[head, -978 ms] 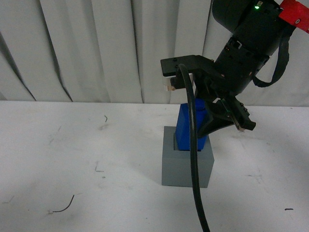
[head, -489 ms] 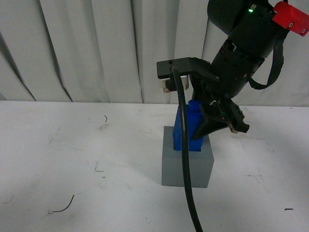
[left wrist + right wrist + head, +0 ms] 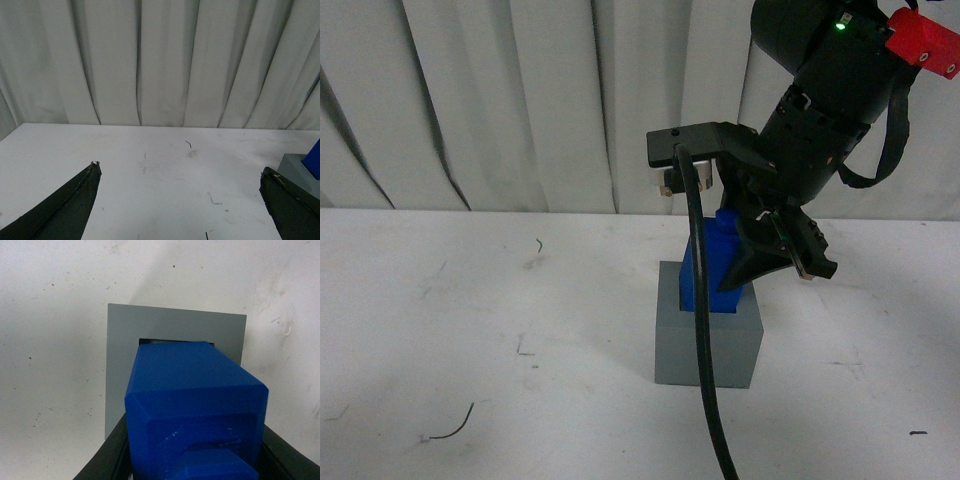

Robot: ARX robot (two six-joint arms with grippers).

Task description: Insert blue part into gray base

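Front view: one gray base (image 3: 708,345) sits on the white table (image 3: 470,330), and one blue part (image 3: 722,262) stands in it. Its lower end looks sunk into the recess on top of the base, and most of it sticks up above. The right claw (image 3: 760,262) comes down from above the base and is clamped around the blue part. One thick black cable (image 3: 700,340) hangs in front of the base and hides a strip of both pieces. A pleated white curtain (image 3: 520,100) runs behind the base. The left claw isn't in this shot at all.

Left wrist view: here's the left claw (image 3: 180,169), spread wide with nothing but bare table between its two dark fingers (image 3: 65,210). It's well apart from the base. Only a corner of the gray base (image 3: 295,167) and a sliver of blue (image 3: 315,160) show at the edge.

Right wrist view: looking straight down the blue part (image 3: 195,405) onto the top of the base (image 3: 120,365). This is the view that best shows the square recess, as a thin dark gap (image 3: 147,341) along one side of the blue. The black claw fingers (image 3: 107,460) hug both sides of the blue part.
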